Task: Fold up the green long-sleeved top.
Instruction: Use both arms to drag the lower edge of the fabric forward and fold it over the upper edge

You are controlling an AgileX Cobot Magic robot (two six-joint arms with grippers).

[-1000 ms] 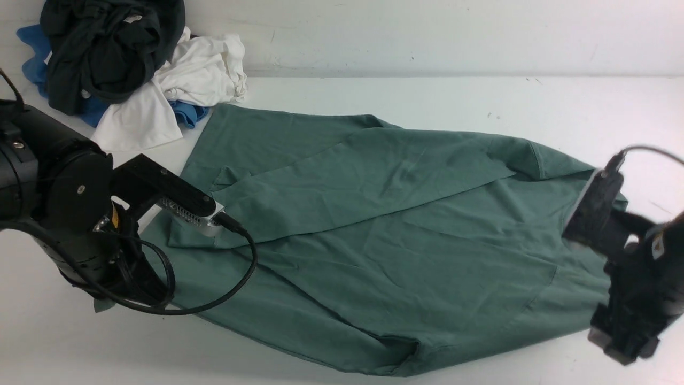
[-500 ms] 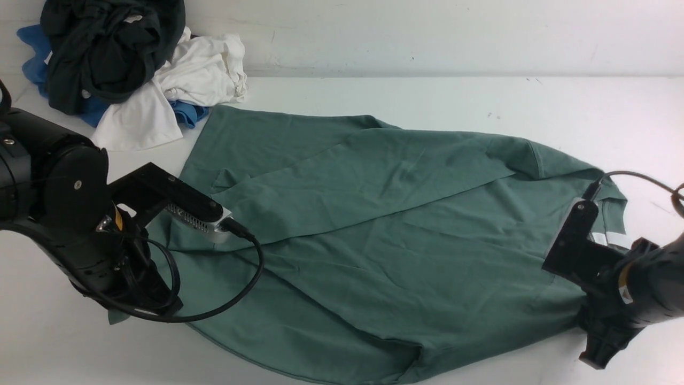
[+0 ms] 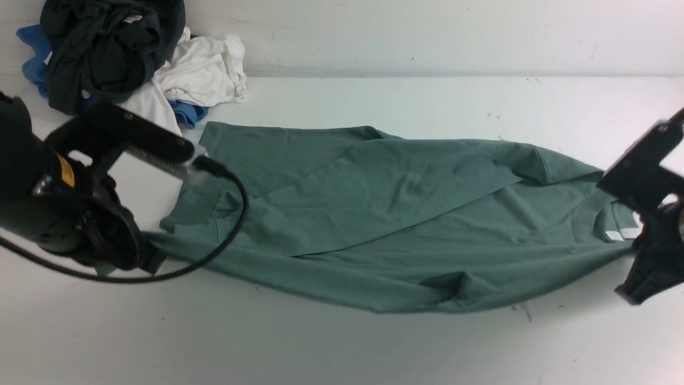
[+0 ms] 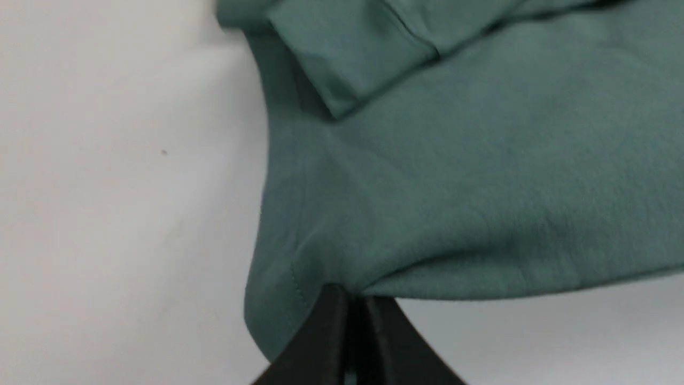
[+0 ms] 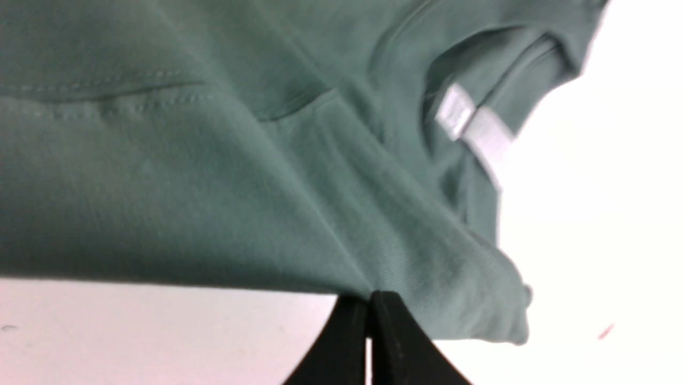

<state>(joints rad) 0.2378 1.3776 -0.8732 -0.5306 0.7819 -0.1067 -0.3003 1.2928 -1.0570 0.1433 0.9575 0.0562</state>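
White table (image 3: 374,347) bears creased green top (image 3: 395,235), left pincer (image 4: 350,293) and right pincer (image 5: 370,297) clamped on it.

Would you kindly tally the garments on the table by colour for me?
Green top: 1
Black garment: 1
White garment: 1
Blue garment: 1
Total: 4 that show; the heap may hide more.
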